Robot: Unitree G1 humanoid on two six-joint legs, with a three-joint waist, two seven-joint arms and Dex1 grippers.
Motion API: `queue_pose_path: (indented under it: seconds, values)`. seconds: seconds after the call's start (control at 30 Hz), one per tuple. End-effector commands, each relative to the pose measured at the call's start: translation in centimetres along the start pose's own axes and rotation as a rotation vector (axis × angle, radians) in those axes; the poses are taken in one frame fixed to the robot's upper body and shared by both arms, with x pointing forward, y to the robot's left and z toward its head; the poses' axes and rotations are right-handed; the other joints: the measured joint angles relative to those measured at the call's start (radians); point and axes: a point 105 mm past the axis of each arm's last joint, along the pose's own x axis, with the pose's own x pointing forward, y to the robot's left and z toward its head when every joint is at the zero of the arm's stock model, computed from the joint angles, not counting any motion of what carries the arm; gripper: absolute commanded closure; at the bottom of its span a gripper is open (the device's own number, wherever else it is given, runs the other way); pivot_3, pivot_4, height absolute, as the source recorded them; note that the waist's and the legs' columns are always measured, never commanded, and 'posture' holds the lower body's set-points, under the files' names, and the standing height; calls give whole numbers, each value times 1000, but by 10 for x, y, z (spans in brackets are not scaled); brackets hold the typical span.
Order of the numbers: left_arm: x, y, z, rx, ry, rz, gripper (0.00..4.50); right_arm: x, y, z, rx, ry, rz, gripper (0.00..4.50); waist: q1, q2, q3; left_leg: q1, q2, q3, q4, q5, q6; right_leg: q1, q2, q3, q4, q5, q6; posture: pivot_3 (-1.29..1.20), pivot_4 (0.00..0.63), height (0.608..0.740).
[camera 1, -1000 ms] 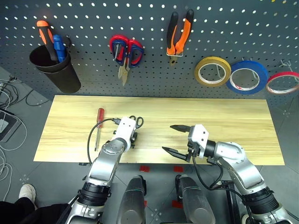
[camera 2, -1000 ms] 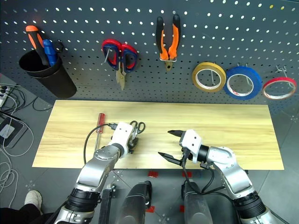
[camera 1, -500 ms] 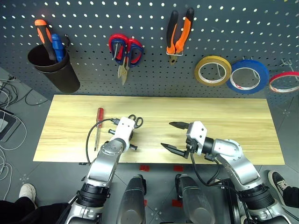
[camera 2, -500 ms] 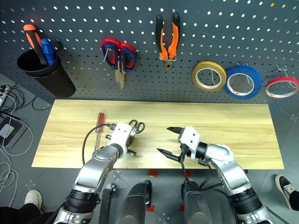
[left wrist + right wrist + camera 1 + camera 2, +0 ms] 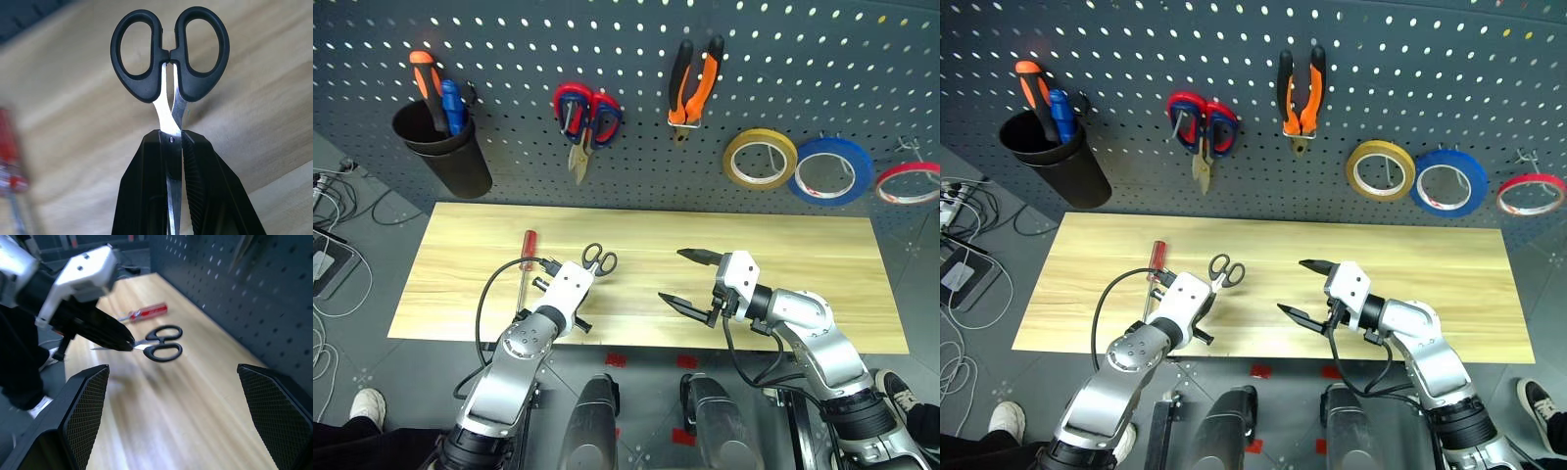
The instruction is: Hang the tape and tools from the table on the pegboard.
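Pegboard [image 5: 509, 157] and wooden table [image 5: 822, 245] frame the change: the black-handled scissors [image 5: 170, 68] have been clamped at the blades by the left gripper [image 5: 172, 147] and lifted, ready for hanging; the right gripper [image 5: 690, 279] is spread empty.

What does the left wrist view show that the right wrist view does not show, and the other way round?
Left wrist view alone: the steel blades crossing at the pivot between the left claw's fingers.

Right wrist view alone: the open right claw, and the left claw seen from the side.

Both: the black-handled scissors gripped by the blades with the handles free, the red-handled screwdriver, the pegboard, and the table.
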Motion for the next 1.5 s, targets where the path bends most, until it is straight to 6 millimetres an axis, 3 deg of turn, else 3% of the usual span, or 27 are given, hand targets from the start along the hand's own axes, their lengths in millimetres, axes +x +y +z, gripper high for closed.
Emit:
queue_pose_path:
  seconds: [0.03,0.3,0.5,0.87,1.07,1.27,1.5]
  values:
    - [-16,14,29,134,-173,50,4298,-8,-3,28,13,-105,-51,0,0,1,-20,-1,0,-1,-1,0,0,0,0,-1,-1,0,0,39,176,740]
    - [-20,27,60,135,-383,130,4298,-16,-4,45,69,-169,-80,0,6,0,-97,-1,-3,-1,-2,1,1,3,2,-4,-4,0,0,32,124,740]
    - [-14,31,78,141,-499,169,4298,-17,-16,65,87,-249,-102,0,6,0,-148,-1,-5,0,-2,1,2,4,5,-4,-4,0,0,15,75,740]
    - [-2,44,92,134,-553,224,4298,-13,-30,71,54,-269,-146,0,7,0,-213,4,-5,4,-5,1,2,6,7,-2,-4,0,0,12,46,740]
    - [1,44,94,116,-555,234,4298,-12,-30,70,48,-264,-153,0,3,1,-236,8,-5,7,-9,1,2,7,7,1,-4,0,0,9,47,740]
    - [4,38,83,80,-519,211,4298,-13,-33,64,48,-242,-169,0,2,1,-251,10,-4,9,-12,1,3,7,7,1,-4,0,0,10,52,740]
    - [6,46,76,54,-481,240,4298,-14,-36,63,47,-239,-184,0,1,3,-260,11,-5,10,-12,1,3,8,7,1,-4,0,0,7,58,740]
